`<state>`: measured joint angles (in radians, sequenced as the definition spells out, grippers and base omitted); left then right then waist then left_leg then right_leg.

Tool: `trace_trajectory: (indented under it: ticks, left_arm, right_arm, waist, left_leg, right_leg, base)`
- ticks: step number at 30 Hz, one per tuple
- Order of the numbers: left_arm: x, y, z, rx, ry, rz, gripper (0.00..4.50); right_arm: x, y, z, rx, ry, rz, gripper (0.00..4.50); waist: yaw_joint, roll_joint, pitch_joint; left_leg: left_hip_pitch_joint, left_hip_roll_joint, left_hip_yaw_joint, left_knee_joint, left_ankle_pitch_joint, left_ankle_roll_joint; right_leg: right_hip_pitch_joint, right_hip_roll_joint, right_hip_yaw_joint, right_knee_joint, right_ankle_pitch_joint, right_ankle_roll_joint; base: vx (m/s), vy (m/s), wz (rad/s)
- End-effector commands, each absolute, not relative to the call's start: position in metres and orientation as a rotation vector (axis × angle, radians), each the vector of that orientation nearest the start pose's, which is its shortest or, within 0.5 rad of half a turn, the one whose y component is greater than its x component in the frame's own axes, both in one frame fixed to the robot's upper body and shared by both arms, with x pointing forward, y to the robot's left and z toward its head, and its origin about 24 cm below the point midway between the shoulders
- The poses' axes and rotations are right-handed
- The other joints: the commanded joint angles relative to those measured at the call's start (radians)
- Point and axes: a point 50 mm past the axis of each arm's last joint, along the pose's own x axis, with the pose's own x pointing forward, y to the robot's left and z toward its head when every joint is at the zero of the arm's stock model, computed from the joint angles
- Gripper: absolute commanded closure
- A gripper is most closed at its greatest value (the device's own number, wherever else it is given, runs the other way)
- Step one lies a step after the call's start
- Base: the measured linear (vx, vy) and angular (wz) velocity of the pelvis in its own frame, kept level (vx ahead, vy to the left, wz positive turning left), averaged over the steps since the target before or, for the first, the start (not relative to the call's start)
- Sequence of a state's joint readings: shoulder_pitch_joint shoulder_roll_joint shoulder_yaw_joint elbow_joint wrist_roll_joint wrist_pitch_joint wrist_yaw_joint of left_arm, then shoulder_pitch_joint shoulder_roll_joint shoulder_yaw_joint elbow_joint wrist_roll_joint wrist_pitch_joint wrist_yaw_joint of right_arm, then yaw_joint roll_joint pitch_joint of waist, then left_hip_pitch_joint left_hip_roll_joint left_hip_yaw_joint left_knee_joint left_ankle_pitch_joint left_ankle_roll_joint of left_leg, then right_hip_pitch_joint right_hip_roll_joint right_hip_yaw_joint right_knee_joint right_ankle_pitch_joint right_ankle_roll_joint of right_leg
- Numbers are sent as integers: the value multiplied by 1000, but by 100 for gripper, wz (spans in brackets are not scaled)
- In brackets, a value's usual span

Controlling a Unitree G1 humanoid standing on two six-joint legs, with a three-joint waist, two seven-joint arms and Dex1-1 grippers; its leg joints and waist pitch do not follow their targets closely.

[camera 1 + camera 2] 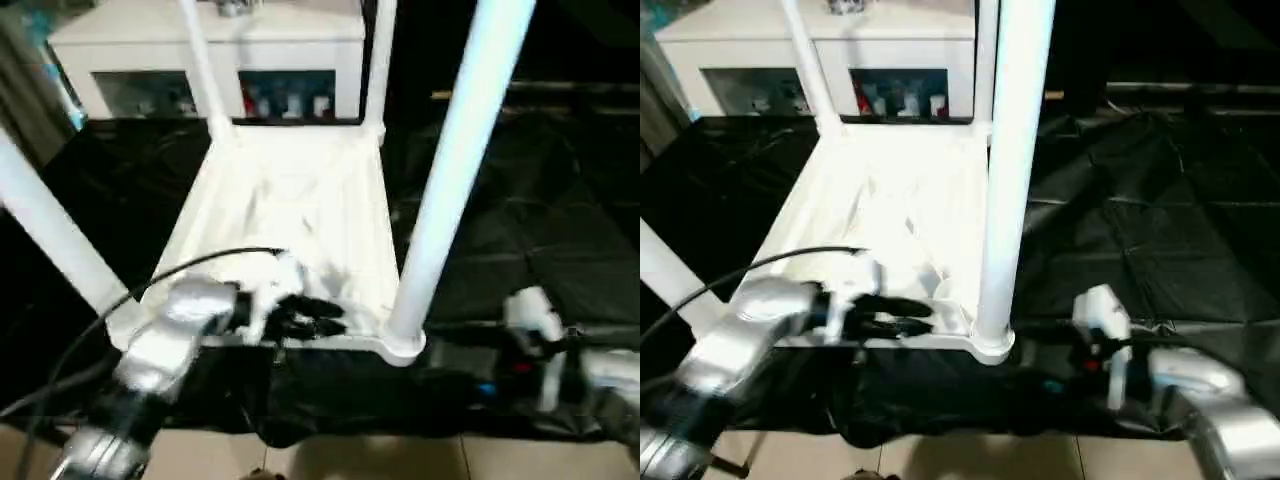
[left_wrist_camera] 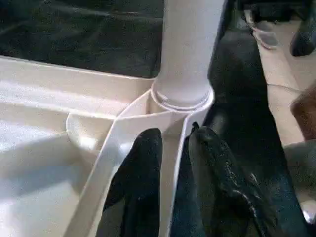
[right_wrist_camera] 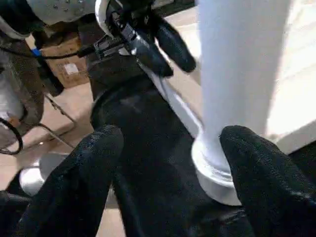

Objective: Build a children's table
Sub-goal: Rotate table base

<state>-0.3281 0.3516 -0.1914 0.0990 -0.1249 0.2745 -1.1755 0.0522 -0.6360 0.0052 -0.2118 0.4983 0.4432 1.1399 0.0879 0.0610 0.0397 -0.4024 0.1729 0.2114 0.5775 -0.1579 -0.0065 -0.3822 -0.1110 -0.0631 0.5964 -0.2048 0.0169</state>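
Observation:
The white tabletop [image 1: 300, 200] lies upside down on black cloth, its ribbed underside facing up. Legs stand upright in its corner sockets: the near right leg [image 1: 455, 180], the near left leg [image 1: 50, 230] and two far legs [image 1: 205, 70] [image 1: 380, 60]. My left gripper [image 2: 175, 136] is at the near edge, beside the near right socket [image 2: 182, 96]. Its black fingers [image 2: 143, 173] stand slightly apart, one on each side of the rim wall. My right gripper [image 3: 173, 140] is open wide, low and to the right of that leg's base [image 3: 217, 173], holding nothing.
A white cabinet [image 1: 210, 50] with glass fronts stands behind the tabletop. Black cloth [image 1: 540, 200] covers the ground to the right. Tiled floor [image 1: 400, 460] runs along the front. A cardboard box [image 3: 69, 69] and a metal stand sit behind my left arm.

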Motion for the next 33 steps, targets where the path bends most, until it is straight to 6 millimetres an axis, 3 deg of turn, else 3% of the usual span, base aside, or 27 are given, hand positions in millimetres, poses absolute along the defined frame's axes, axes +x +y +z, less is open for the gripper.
trace_trajectory:
  ticks: [1, 5, 9, 10, 11, 12, 14, 15, 17, 18, 19, 20, 23, 24, 25, 26, 27, 28, 31, 33]
  left_arm:
    - [262, 127, 78, 139, 235, -1250, 304]
    - [245, 134, 79, 62, 244, -1186, 277]
    - [216, 152, 74, 0, 301, -1102, 239]
    - [206, 161, 71, -16, 324, -1063, 239]
    - [201, 167, 68, -22, 342, -1038, 228]
    - [201, 167, 68, -22, 342, -1038, 218]
    - [187, 181, 61, -17, 403, -992, 209]
    - [181, 186, 60, -13, 429, -973, 184]
    - [161, 208, 61, -22, 483, -917, 179]
    - [158, 213, 62, -24, 492, -905, 166]
    - [152, 220, 64, -27, 508, -888, 152]
    - [148, 224, 65, -28, 518, -877, 152]
    - [132, 241, 70, -30, 568, -852, 128]
    - [127, 245, 72, -27, 578, -841, 128]
    - [125, 251, 75, -20, 577, -819, 100]
    - [126, 257, 78, -11, 562, -790, 93]
    - [129, 265, 84, -3, 516, -734, 93]
    - [130, 268, 87, -1, 494, -716, 91]
    - [133, 271, 91, 3, 461, -699, 55]
    - [138, 272, 97, 2, 416, -689, 51]
  right_arm:
    - [203, -186, 70, 54, 392, 1251, 92]
    - [202, -179, 68, 65, 404, 1287, 92]
    - [207, -170, 67, 68, 394, 1299, 92]
    - [212, -166, 65, 67, 379, 1285, 92]
    - [216, -163, 63, 57, 366, 1265, 92]
    - [216, -163, 63, 57, 366, 1265, 92]
    - [226, -156, 59, 52, 338, 1218, 92]
    - [230, -153, 58, 56, 329, 1199, 92]
    - [247, -147, 55, 61, 298, 1118, 92]
    - [251, -147, 54, 60, 290, 1097, 92]
    - [258, -147, 53, 60, 279, 1051, 92]
    - [263, -147, 53, 60, 272, 1020, 92]
    - [277, -150, 54, 62, 243, 923, 92]
    - [280, -151, 55, 59, 231, 897, 92]
    - [285, -154, 55, 62, 223, 860, 92]
    - [289, -157, 55, 60, 221, 822, 92]
    - [296, -164, 53, 51, 207, 740, 92]
    - [300, -169, 52, 48, 205, 695, 92]
    - [306, -177, 51, 32, 202, 615, 92]
    - [313, -186, 50, 18, 193, 527, 92]
  waist:
    - [-2, -19, -40]
    - [-8, -19, -26]
    - [-14, -32, -4]
    - [-14, -28, -6]
    - [-22, -33, 0]
    - [-28, -29, 2]
    - [-31, -38, 14]
    - [-37, -41, 20]
    - [-43, -48, 26]
    - [-51, -46, 37]
    - [-53, -46, 37]
    - [-53, -45, 42]
    - [-53, -50, 55]
    - [-51, -50, 55]
    - [-51, -53, 55]
    - [-50, -48, 54]
    - [-48, -54, 49]
    - [-44, -50, 50]
    - [-39, -51, 41]
    - [-34, -50, 34]
  left_leg:
    - [30, 72, -41, -81, -311, 30]
    - [35, 68, -42, -88, -385, 1]
    - [31, 67, -43, -98, -429, -14]
    - [32, 68, -46, -97, -429, -19]
    - [28, 66, -46, -100, -437, -26]
    - [29, 64, -49, -103, -455, -37]
    - [35, 65, -49, -103, -487, -48]
    - [27, 63, -53, -108, -494, -54]
    - [21, 63, -60, -113, -493, -66]
    - [16, 62, -60, -120, -505, -70]
    - [18, 61, -60, -119, -515, -75]
    - [31, 62, -58, -117, -552, -84]
    - [35, 62, -56, -120, -561, -88]
    - [41, 63, -51, -119, -553, -87]
    - [43, 62, -49, -117, -542, -86]
    - [42, 62, -46, -119, -505, -81]
    - [44, 63, -43, -118, -470, -74]
    - [47, 61, -36, -116, -447, -69]
    - [46, 59, -33, -110, -373, -54]
    - [45, 57, -27, -101, -280, -25]
  right_leg:
    - [22, -48, 39, -75, -259, -199]
    - [11, -44, 43, -88, -336, -177]
    - [2, -40, 49, -97, -381, -149]
    - [2, -42, 49, -94, -382, -150]
    - [-1, -41, 49, -95, -394, -145]
    - [-3, -38, 50, -97, -415, -134]
    - [-14, -39, 55, -101, -428, -134]
    - [-12, -40, 56, -99, -441, -127]
    - [-13, -36, 60, -92, -432, -122]
    - [-17, -32, 63, -95, -426, -124]
    - [-18, -30, 62, -93, -424, -127]
    - [-30, -28, 67, -99, -435, -132]
    - [-31, -28, 72, -102, -432, -132]
    - [-32, -25, 74, -103, -411, -128]
    - [-34, -26, 75, -100, -393, -135]
    - [-30, -25, 76, -97, -347, -143]
    - [-25, -21, 75, -94, -295, -151]
    - [-28, -21, 76, -93, -260, -167]
    - [-16, -19, 73, -82, -188, -182]
    - [-8, -16, 71, -72, -87, -198]
  base:
    - [0, 0, 0]
    - [0, 0, 0]
    - [0, 0, 0]
    - [0, 0, 0]
    - [0, 0, 0]
    - [0, 0, 0]
    - [0, 0, 0]
    - [0, 0, 0]
    - [0, 0, 0]
    - [-6, 1, -18]
    - [0, 0, 0]
    - [0, 0, 0]
    - [0, 0, 0]
    - [0, 0, 0]
    - [0, 0, 0]
    - [0, 0, 0]
    - [0, 0, 0]
    - [0, 0, 0]
    - [0, 0, 0]
    - [0, 0, 0]
